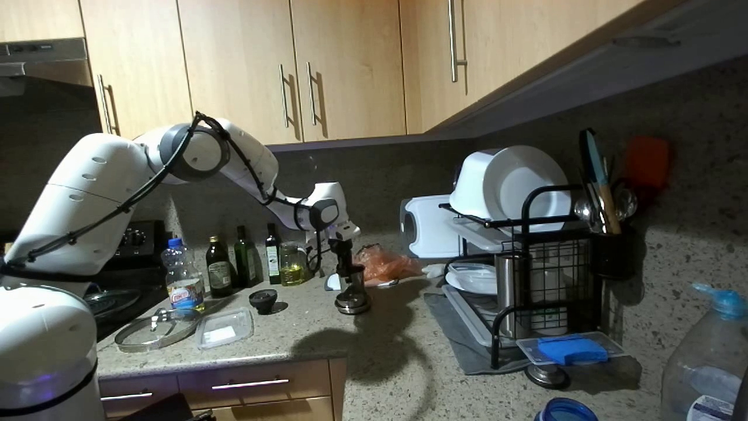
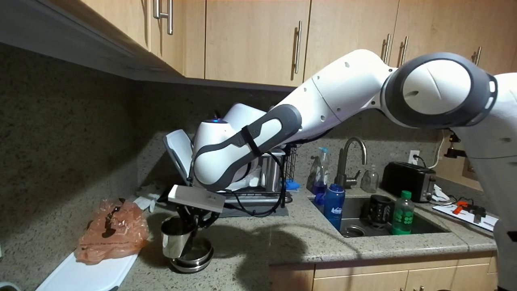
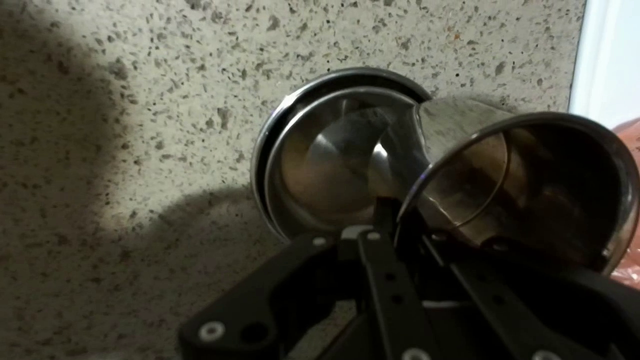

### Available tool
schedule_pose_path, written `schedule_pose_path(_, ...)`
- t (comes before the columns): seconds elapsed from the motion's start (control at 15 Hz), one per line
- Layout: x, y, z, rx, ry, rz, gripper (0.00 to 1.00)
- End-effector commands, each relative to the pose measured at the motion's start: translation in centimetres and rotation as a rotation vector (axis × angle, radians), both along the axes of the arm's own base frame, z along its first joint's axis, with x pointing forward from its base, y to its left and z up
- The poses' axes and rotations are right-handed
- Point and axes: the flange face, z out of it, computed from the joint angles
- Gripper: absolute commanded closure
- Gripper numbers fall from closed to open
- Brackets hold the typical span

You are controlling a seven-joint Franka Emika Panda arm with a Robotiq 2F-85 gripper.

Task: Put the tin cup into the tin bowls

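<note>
The tin cup [image 2: 171,243] is a shiny silvery metal cup. It also shows in the wrist view [image 3: 460,122], mouth toward the camera. My gripper [image 2: 190,238] is shut on the cup's side wall near the rim; in the wrist view, the fingers [image 3: 406,220] pinch that wall, one inside and one outside. The tin bowls [image 2: 194,258], a low shiny stack, sit on the counter; they also show in the wrist view [image 3: 325,165] and in an exterior view [image 1: 352,305]. The cup's base overlaps one side of the bowls. Whether it touches them I cannot tell.
A crumpled orange bag [image 2: 115,232] lies on a white board [image 2: 95,273] beside the bowls. A black dish rack [image 1: 526,234] stands by the wall. A small black bowl [image 1: 263,300], a clear plastic container [image 1: 234,327] and oil bottles [image 1: 219,269] are on the counter.
</note>
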Motion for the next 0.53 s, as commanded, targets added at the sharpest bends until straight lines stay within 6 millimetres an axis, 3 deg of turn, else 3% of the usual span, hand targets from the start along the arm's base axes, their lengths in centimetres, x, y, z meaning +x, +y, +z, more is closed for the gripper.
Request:
schedule_pose_path(0.0,-0.23,0.17,0.54,0.001,0.013,0.001,0.97)
schedule_pose_path(0.47,-1.05,0.24,0.59,0.009,0.024,0.000,0.97)
